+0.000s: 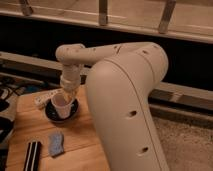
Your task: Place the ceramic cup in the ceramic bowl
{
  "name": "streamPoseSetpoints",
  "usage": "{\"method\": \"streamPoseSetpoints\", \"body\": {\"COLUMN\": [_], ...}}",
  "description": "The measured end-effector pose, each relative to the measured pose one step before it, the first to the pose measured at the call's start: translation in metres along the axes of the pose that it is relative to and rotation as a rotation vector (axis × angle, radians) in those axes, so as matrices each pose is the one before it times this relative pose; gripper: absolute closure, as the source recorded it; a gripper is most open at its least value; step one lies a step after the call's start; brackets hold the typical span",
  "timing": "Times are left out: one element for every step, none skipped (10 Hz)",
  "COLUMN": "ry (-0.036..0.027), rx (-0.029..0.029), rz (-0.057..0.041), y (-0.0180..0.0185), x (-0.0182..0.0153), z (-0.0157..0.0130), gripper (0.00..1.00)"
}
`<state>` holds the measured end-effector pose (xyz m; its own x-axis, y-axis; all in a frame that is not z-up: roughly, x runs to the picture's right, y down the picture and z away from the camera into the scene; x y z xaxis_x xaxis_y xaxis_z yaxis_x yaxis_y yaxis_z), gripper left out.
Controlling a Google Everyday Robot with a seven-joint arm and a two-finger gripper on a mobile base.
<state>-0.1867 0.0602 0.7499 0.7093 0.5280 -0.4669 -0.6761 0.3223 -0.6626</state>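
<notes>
Our gripper [66, 94] sits at the end of the white arm [120, 80], pointing down over the left part of the wooden surface [80, 135], directly above the ceramic cup [62, 105]. We can't tell whether the fingers are clenched on the cup or released where they meet the cup's rim.

The ceramic cup, pale and tapered, is upright or close to it, inside the ceramic bowl [50, 114]. Its lower part sits within the bowl's rim; we can't tell whether its base touches the bowl's floor. The cup's open mouth faces up, just under the gripper.

The ceramic bowl, black and shallow, rests on the surface near its far left area. From the bowl:
- 11 o'clock: a white power strip [46, 96], lying flat, just beside the bowl.
- 6 o'clock: a blue-grey sponge [56, 143], flat on the surface, apart from the bowl.
- 7 o'clock: a black-and-white striped block [33, 155], at the near left edge, beside the sponge and not touching it.

Our arm's large body fills the right half of the view and covers the surface's right side.
</notes>
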Motion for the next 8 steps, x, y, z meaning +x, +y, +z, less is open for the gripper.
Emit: {"method": "streamPoseSetpoints", "body": {"ry": [0.00263,-0.00291,-0.00265,-0.00179,-0.00108,0.00029,-0.00215,-0.00100], "rx": [0.00062,0.00068,-0.00003,-0.00088,-0.00016,-0.00053,0.00012,-0.00033], "rz": [-0.00072,-0.00225,-0.00118,0.00075,0.00125,-0.00071,-0.00051,-0.00013], "y": [-0.00066,0.00020,0.00013,-0.00058,-0.00092,-0.00035,-0.00037,-0.00056], "x": [0.00118,-0.00061,-0.00047,-0.00013,0.00041,0.00041,-0.00023,0.00030], "z": [0.00120,0.00110,0.00075,0.00110,0.00047,0.00133,0.00040,0.00141], "gripper": [0.40,0.32,0.27,0.24,0.13,0.07,0.06,0.06]}}
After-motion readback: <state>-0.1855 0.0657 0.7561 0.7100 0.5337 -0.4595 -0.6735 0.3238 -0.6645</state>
